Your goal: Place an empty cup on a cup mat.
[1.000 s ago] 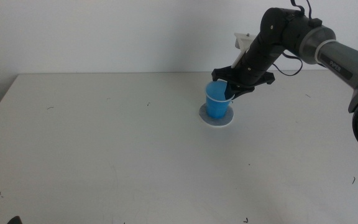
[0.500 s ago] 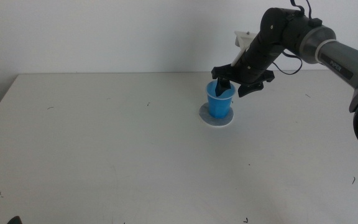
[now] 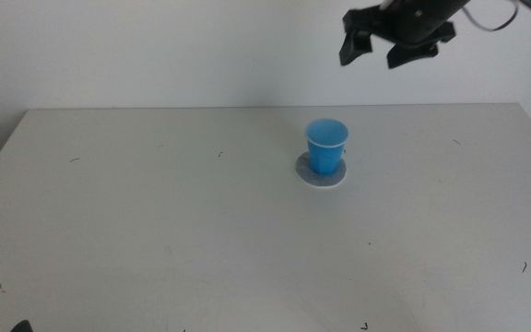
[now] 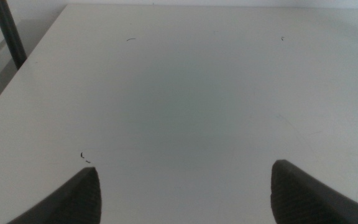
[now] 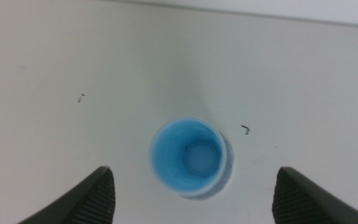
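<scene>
The blue cup [image 3: 326,147] stands upright on the round grey cup mat [image 3: 322,176] at the table's far middle right. The right wrist view looks down into the cup [image 5: 188,156], which is empty, with the mat's edge [image 5: 227,167] showing beside it. My right gripper [image 3: 396,41] is open, high above the table and up and to the right of the cup, clear of it. In its own view its jaws stand wide apart [image 5: 191,193] with nothing between them. My left gripper [image 4: 185,190] is open and empty over bare table, and only a tip of it shows in the middle view.
The white table [image 3: 155,212] carries small dark specks. Its far edge meets a white wall. A dark post [image 4: 8,34] stands beside the table's edge in the left wrist view.
My right gripper has let go of the cup and risen up and to the right, away from it. The cup stays upright on the mat.
</scene>
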`<state>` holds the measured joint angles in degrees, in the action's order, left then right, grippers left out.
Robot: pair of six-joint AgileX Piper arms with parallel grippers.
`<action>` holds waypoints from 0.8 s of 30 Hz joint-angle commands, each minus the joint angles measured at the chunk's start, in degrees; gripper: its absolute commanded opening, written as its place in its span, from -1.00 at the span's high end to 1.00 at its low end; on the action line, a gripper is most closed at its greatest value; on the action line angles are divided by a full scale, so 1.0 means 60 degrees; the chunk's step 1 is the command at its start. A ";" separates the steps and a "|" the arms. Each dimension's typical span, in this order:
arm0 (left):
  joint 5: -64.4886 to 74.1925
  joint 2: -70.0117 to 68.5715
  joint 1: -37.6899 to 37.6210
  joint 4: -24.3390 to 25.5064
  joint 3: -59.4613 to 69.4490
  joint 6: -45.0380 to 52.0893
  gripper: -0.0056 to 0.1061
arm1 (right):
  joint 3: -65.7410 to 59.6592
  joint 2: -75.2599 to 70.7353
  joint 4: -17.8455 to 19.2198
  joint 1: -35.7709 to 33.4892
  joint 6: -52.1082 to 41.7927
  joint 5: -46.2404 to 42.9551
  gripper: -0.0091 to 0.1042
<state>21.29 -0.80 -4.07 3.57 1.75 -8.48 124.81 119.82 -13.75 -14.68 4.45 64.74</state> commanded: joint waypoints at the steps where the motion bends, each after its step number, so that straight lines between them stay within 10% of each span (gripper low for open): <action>1: -0.0640 -0.0089 0.0011 0.0030 -0.0056 -0.0101 -0.98 | 0.0214 -0.1339 0.0103 0.0312 -0.0161 0.0235 -0.30; 15: -0.0640 -0.0089 0.0011 0.0030 -0.0056 -0.0101 -0.98 | -0.0001 -0.5165 0.0545 0.0592 -0.0385 0.1528 -0.30; 24: -0.0640 -0.0089 0.0011 0.0030 -0.0056 -0.0101 -0.98 | -0.4601 -0.8796 0.1635 0.0602 -0.0499 -0.1169 -0.30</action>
<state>21.29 -0.80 -4.07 3.57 1.75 -8.48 100.93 71.65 -5.53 -11.51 2.42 65.38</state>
